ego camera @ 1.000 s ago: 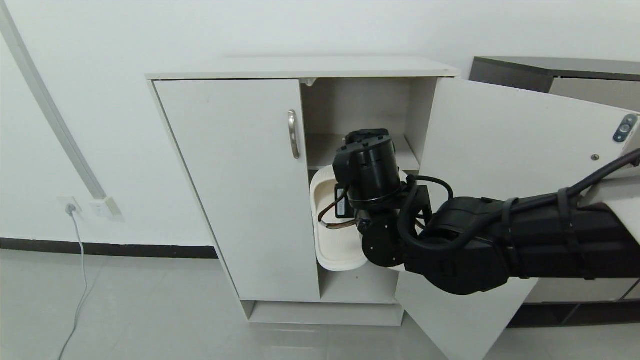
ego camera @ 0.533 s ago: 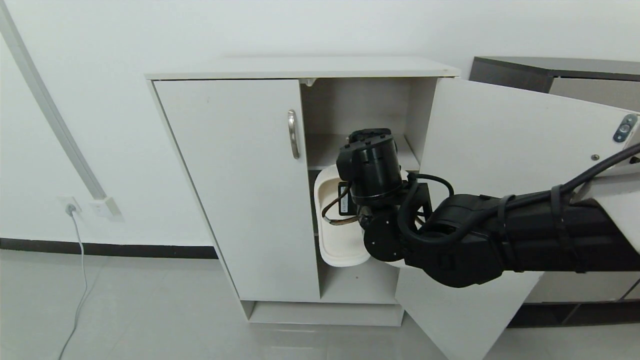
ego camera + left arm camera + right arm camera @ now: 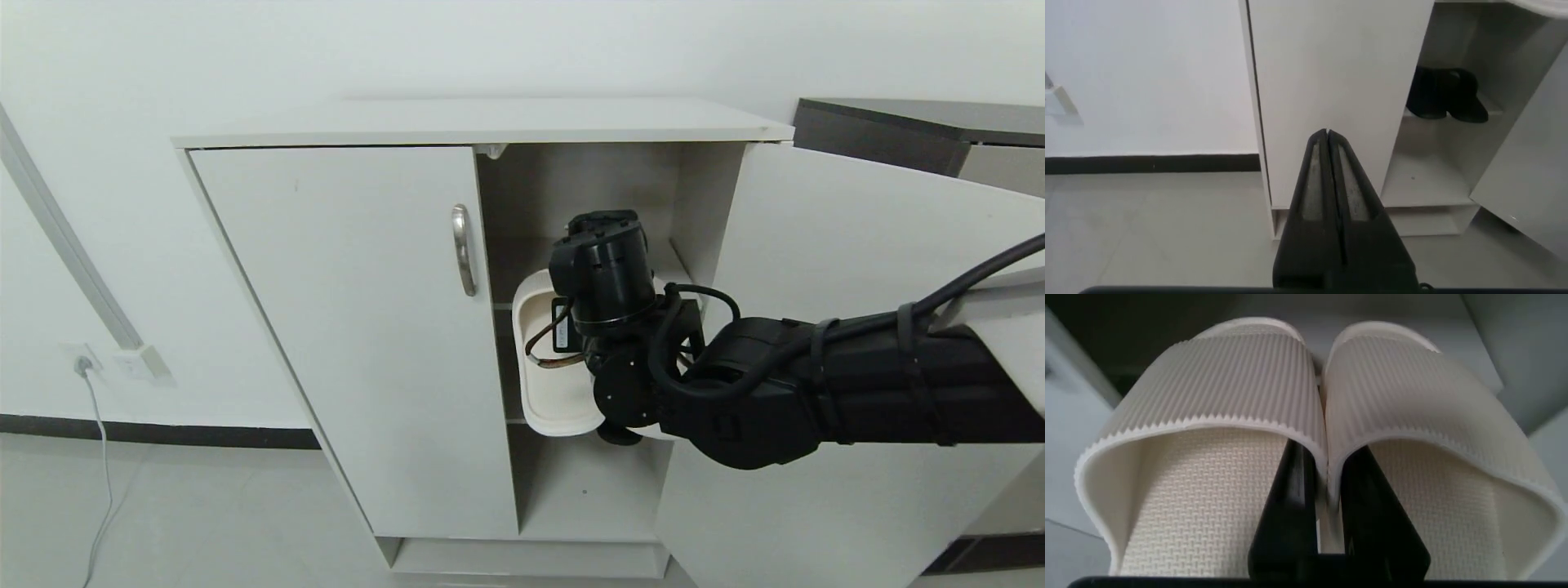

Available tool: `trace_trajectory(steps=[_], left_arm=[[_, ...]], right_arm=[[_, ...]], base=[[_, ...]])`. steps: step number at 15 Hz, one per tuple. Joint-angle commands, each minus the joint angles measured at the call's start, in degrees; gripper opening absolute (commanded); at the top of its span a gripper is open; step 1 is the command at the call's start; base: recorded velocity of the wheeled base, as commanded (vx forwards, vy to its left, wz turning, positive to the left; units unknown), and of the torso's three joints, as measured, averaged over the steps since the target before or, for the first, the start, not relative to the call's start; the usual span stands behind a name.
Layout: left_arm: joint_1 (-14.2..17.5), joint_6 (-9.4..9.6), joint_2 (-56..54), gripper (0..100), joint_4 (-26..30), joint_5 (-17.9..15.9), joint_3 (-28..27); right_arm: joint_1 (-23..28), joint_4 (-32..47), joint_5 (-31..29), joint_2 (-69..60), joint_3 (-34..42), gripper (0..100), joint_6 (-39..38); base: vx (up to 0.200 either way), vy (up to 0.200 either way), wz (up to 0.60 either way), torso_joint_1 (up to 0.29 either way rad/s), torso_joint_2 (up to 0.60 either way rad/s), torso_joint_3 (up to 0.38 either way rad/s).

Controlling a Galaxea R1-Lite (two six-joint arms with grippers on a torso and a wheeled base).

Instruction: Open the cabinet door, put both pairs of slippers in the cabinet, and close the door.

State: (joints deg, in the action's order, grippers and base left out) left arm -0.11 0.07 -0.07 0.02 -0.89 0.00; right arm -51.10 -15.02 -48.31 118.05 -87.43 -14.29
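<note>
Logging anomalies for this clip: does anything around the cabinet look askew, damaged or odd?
Nothing stands out. The right gripper holds the white slippers side by side at the open cabinet; the black slippers sit paired inside it.

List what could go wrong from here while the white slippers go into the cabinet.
1. The right gripper pinches only the white slippers' touching inner edges; one may slip free and fall.
2. The slippers hang close beside the closed left door's edge; they might catch on it going in.
3. The right arm lies close to the open right door and may nudge it.
</note>
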Motion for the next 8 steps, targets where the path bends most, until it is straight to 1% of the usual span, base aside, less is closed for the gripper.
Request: trace_trajectory(steps=[1, 4, 7, 8], left_arm=[[0.0, 0.01, 0.1, 0, 0.1, 0.0, 0.0], [0.0, 0.01, 0.1, 0, 0.1, 0.0, 0.0], [0.0, 0.01, 0.1, 0, 0.1, 0.0, 0.0], [0.0, -0.07, 0.1, 0, 0.1, 0.0, 0.0]], right_arm=[[0.0, -0.1, 0.0, 0.0, 0.0, 0, 0.2], [0.0, -0.1, 0.3, 0.2, 0.0, 0, 0.3], [1.3, -0.2, 0.4, 1.9, -1.5, 0, 0.8], [1.4, -0.2, 0.4, 2.4, -1.9, 0, 0.8]], base=[[0.200, 0.000, 0.00, 0.002, 0.01, 0.002], [0.200, 0.000, 0.00, 0.002, 0.00, 0.006], [0.200, 0.000, 0.00, 0.002, 0.00, 0.002], [0.000, 0.000, 0.00, 0.000, 0.00, 0.000]])
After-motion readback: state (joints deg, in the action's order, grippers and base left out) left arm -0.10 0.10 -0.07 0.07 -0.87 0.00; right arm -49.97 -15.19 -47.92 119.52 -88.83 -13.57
